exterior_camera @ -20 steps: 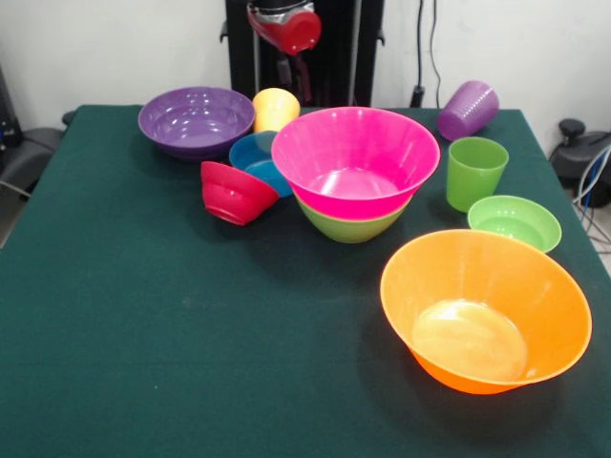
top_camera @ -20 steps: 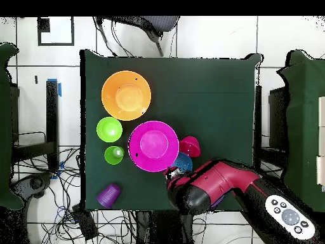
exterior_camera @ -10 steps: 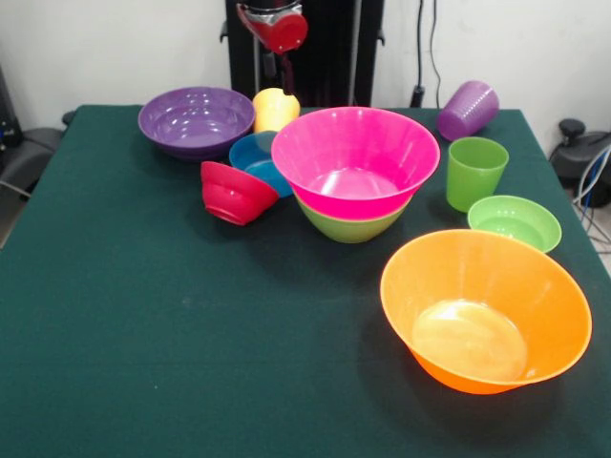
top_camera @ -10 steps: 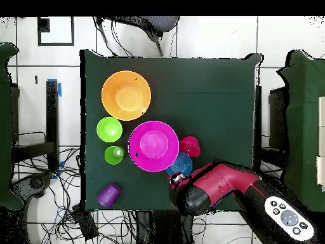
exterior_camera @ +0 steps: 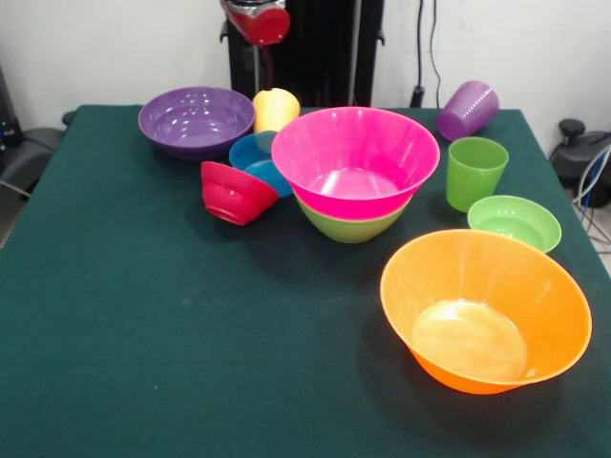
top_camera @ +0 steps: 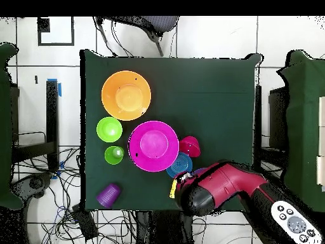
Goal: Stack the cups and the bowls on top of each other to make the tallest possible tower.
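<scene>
The tower is a large pink bowl [exterior_camera: 355,157] nested in a medium green bowl [exterior_camera: 348,227]; it also shows in the overhead view [top_camera: 153,145]. The yellow-orange cup [exterior_camera: 275,108] stands behind the blue bowl [exterior_camera: 254,156], next to the medium purple bowl [exterior_camera: 196,119]. The red bowl [exterior_camera: 232,193] lies tilted in front of the blue one. The green cup [exterior_camera: 475,172] stands upright and the purple cup [exterior_camera: 468,109] lies on its side at the far right. My gripper [exterior_camera: 260,65] hangs above and behind the yellow-orange cup, apart from it.
The large orange bowl [exterior_camera: 484,310] sits near the front right, with the small light green bowl [exterior_camera: 514,221] behind it. In the overhead view the red arm [top_camera: 219,189] covers the purple bowl and most of the yellow-orange cup [top_camera: 173,189].
The arm has swung left in the front view, away from the yellow-orange cup. The bowls and cups have stayed in place.
</scene>
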You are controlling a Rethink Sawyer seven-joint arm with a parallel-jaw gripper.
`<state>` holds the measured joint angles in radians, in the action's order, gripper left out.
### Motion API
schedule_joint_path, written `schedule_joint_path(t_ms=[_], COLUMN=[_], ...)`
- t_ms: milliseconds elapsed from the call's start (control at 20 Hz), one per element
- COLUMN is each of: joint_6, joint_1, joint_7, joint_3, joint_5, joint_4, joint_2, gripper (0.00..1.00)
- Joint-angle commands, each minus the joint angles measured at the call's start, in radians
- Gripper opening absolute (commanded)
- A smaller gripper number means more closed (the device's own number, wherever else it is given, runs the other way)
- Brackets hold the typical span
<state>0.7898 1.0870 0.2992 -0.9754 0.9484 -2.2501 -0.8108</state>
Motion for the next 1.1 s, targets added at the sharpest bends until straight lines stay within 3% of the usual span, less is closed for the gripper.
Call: schedule_joint_path(t_ms=[50, 300, 1100], joint_6=[0.034, 0.019, -0.006], joint_1=[0.018, 0.04, 0.021], joint_7=[-0.124, -0.132, -0.091], joint_3=[-0.011, -0.036, -0.003], joint_5=[0.036, 0.017, 0.065], joint_4=[0.084, 0.097, 0.12], joint_2=[-0.063, -0.082, -0.051], gripper=[1.0, 1.0, 1.0])
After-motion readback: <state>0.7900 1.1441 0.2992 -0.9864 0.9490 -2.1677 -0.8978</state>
